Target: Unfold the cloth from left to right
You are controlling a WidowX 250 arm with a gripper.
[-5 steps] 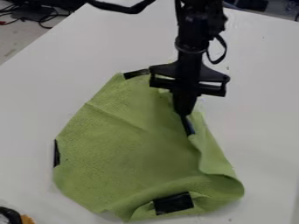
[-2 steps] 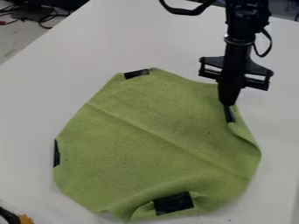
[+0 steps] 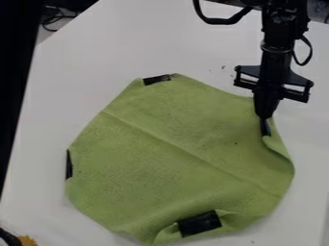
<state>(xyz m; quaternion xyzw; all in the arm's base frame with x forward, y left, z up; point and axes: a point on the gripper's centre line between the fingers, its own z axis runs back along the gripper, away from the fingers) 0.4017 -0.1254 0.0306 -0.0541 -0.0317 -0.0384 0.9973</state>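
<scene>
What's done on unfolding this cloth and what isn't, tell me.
Done, it seems: the green cloth lies mostly spread across the table, one broad crease running over it.
In hand: the gripper has the cloth's upper right edge at a black patch.
Left: letting go, and probably flattening the curl below the grip and the rumpled bottom edge.

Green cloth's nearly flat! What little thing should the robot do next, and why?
Probably open the tool and let go of the right edge's black strip, because the green cloth looks mostly spread out, with just a few curled edges.
</scene>
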